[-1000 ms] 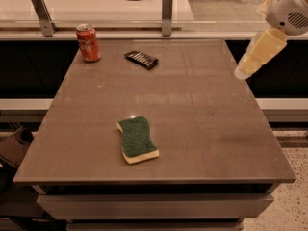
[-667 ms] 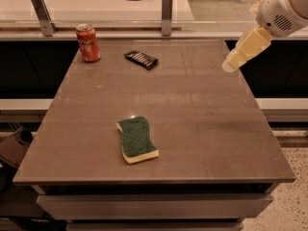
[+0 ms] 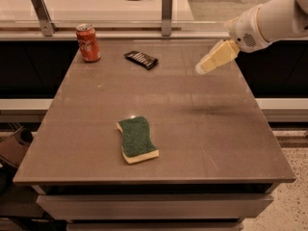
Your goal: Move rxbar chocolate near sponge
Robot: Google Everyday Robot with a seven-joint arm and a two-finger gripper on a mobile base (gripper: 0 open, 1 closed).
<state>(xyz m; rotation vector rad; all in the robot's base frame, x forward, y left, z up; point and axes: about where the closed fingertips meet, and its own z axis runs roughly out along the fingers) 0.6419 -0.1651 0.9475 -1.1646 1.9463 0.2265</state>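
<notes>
An orange-red Coca-Cola can stands upright by the far left corner of the brown counter. It has no part in the job and, to my eye, sits far enough to the left that it should not get in the way.

The sponge lies flat, green scrubbing face up, towards the near edge and a little left of the middle, with bare counter all round it. That leaves plenty of room to put something down beside it.

The rxbar chocolate lies flat near the far edge, just right of the can and well apart from the sponge, angled across the surface. Nothing touches it, so the move has not yet begun.

To the right, the gripper hangs in the air above the far right part of the counter, pointing down and to the left towards the bar, on a white arm that reaches in from beyond the far right corner. It holds nothing. I cannot tell whether the claw is wide or narrow. That slant looks to me like an approach to the bar, with a gap yet to close.
</notes>
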